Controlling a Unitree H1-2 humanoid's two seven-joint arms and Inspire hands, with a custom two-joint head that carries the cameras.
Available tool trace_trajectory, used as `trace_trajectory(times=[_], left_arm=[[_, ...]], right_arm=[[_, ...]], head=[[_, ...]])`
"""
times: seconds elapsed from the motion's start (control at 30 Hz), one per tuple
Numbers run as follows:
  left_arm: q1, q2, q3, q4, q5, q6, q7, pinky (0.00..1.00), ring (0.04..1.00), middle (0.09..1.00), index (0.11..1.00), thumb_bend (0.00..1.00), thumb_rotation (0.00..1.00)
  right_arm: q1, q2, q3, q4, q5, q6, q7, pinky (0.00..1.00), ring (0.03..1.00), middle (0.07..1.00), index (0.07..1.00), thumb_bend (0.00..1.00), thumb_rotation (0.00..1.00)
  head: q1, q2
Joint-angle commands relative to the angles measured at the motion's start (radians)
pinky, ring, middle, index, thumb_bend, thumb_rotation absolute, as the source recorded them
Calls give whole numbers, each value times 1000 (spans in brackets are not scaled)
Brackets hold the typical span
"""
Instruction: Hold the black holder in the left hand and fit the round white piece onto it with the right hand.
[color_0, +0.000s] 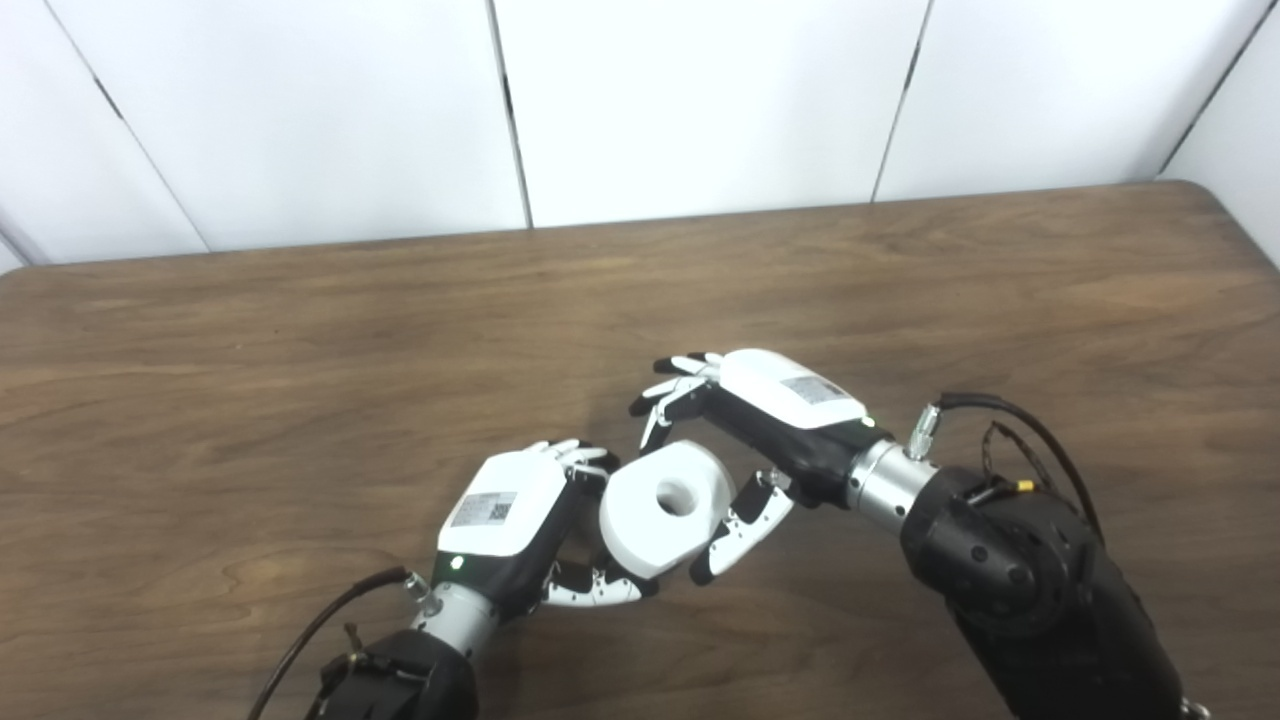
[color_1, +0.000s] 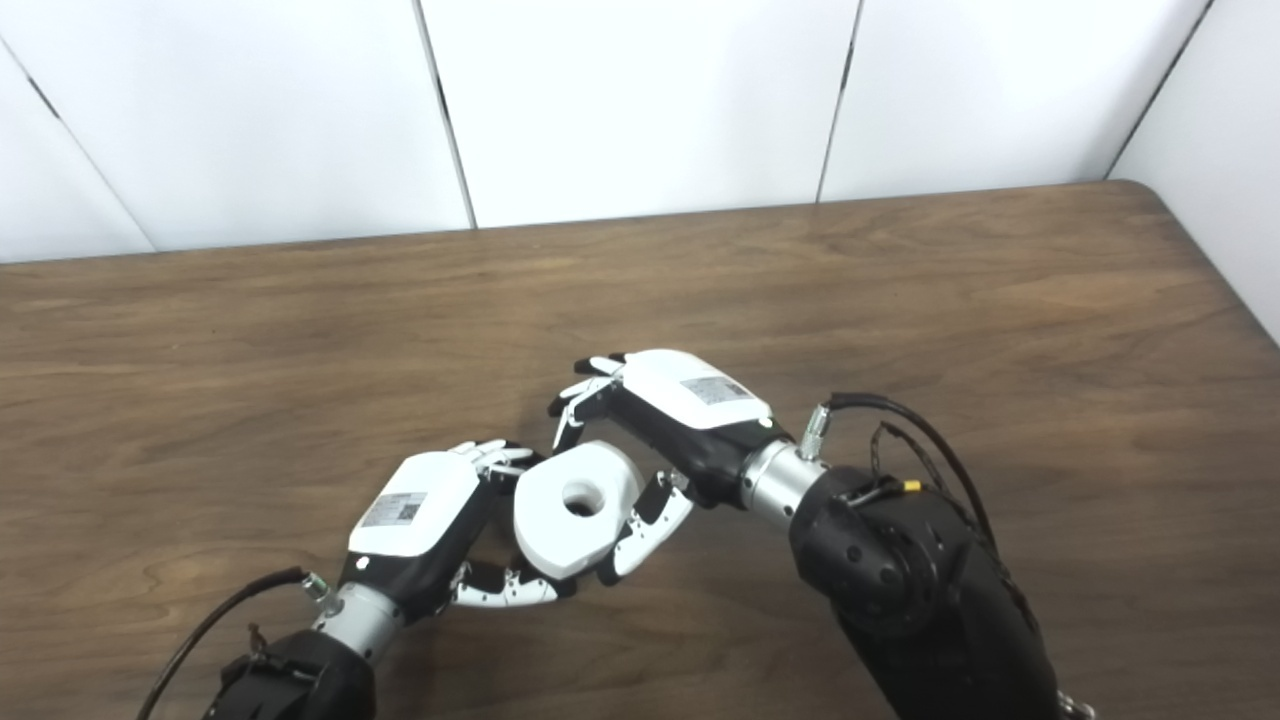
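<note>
Left eye view and right eye view both look down on a brown wooden bench backed by white wall panels, with both arms coming up from the bottom edge and meeting near the middle.

The round white piece sits between the two hands, raised off the bench and tilted so that its flat face and central hole point up toward the cameras.

The left hand is just to the left of the piece. Its fingers curl in against the piece's upper left edge, and its thumb reaches beneath the piece's lower edge, so the hand is closed around the white piece itself. The black holder cannot be made out; only dark parts show in the gap between the piece and the left hand.

The right hand comes in from the upper right. Its fingers stay open beyond the far top edge of the piece, and its thumb rests against the near right side.

A black cable loops above the right forearm, and another cable trails off the left wrist.
</note>
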Motion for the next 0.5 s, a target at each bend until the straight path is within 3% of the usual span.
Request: trace_trajectory(times=[0.0, 0.2, 0.47], left_arm=[[18, 2, -35, 55, 21, 21, -92, 901, 881, 828, 493, 509, 68], [19, 0, -37, 47, 19, 26, -97, 904, 883, 828, 493, 509, 68], [20, -7, -38, 31, 23, 35, -114, 899, 882, 828, 493, 509, 68]], right_arm=[[-38, -6, -13, -23, -8, -2, 1, 1000, 956, 826, 479, 526, 138], [-41, -6, -17, -18, -19, 14, 10, 965, 954, 829, 480, 526, 137], [-43, -7, -17, -16, -32, 14, 18, 993, 953, 826, 480, 526, 138]], head=[[-1, 2], [1, 7], [0, 11]])
